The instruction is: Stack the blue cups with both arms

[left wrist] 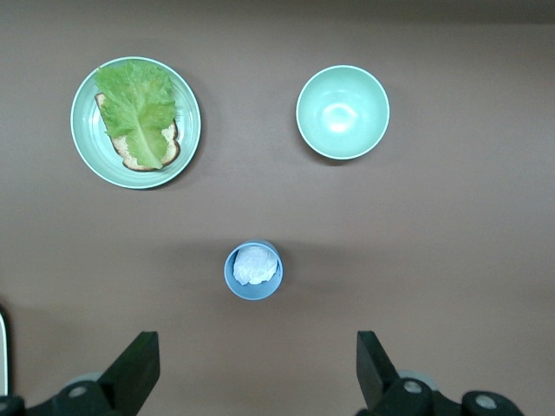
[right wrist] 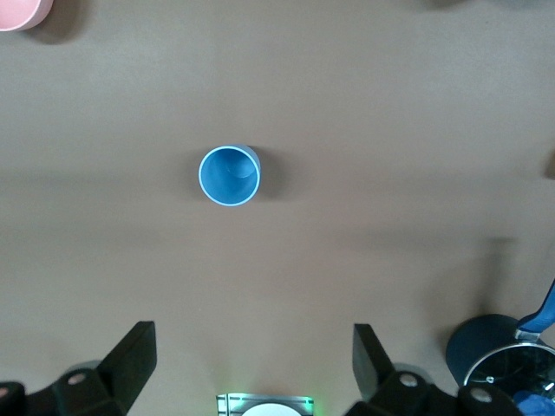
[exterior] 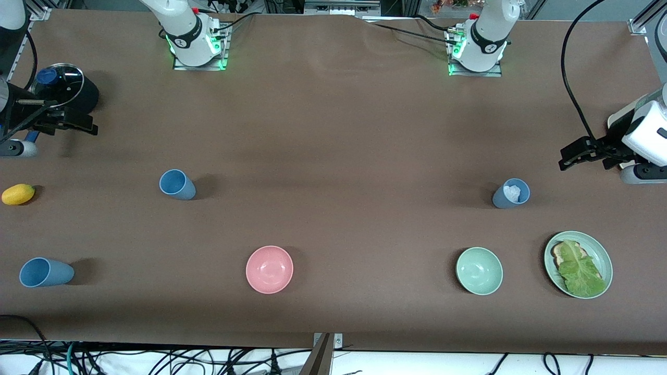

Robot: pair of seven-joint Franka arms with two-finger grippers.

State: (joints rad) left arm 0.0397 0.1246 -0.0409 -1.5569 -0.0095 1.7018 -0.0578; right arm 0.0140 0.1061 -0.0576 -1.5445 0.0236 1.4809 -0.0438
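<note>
A sky-blue cup [exterior: 177,184] stands upright toward the right arm's end; it also shows in the right wrist view [right wrist: 230,175]. A second sky-blue cup [exterior: 46,272] stands nearer the front camera, by that end's edge. A duller grey-blue cup [exterior: 510,193] with a crumpled white wad inside stands toward the left arm's end, and shows in the left wrist view [left wrist: 253,270]. My right gripper [exterior: 78,124] [right wrist: 253,336] is open and empty, up over the table beside a black pot. My left gripper [exterior: 570,155] [left wrist: 256,345] is open and empty, up over the table's left-arm end.
A pink bowl [exterior: 269,269] and a pale green bowl [exterior: 479,271] sit near the front edge. A green plate [exterior: 603,255] holds bread and lettuce. A black pot with a glass lid [exterior: 65,88] and a yellow lemon [exterior: 18,194] lie at the right arm's end.
</note>
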